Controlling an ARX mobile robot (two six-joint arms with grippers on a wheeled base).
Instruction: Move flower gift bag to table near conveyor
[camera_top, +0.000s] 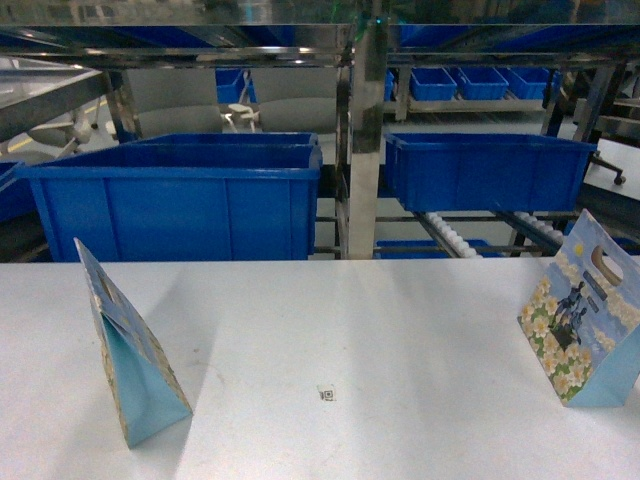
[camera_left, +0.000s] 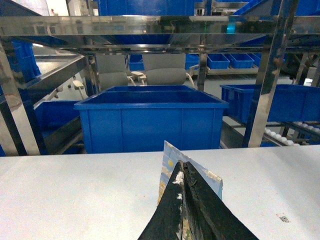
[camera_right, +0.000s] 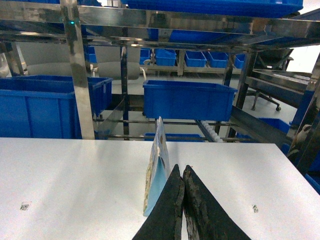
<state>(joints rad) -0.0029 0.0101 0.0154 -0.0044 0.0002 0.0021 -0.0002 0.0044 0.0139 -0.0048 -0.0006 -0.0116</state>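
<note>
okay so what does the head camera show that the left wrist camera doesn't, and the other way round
Only the head view shows a second flower gift bag standing at the right of the table, its flower print and handle cutout facing the camera.

Only the left wrist view shows the left gripper, shut, close in front of the left gift bag; whether it touches the bag cannot be told.

Both show the left gift bag, the white tabletop with its small code sticker, the large blue bin, and the conveyor's white rollers in the steel frame.

right gift bag (camera_top: 583, 318) clipped by frame edge, left bag's (camera_left: 172, 167) lower part hidden behind jaws
</note>
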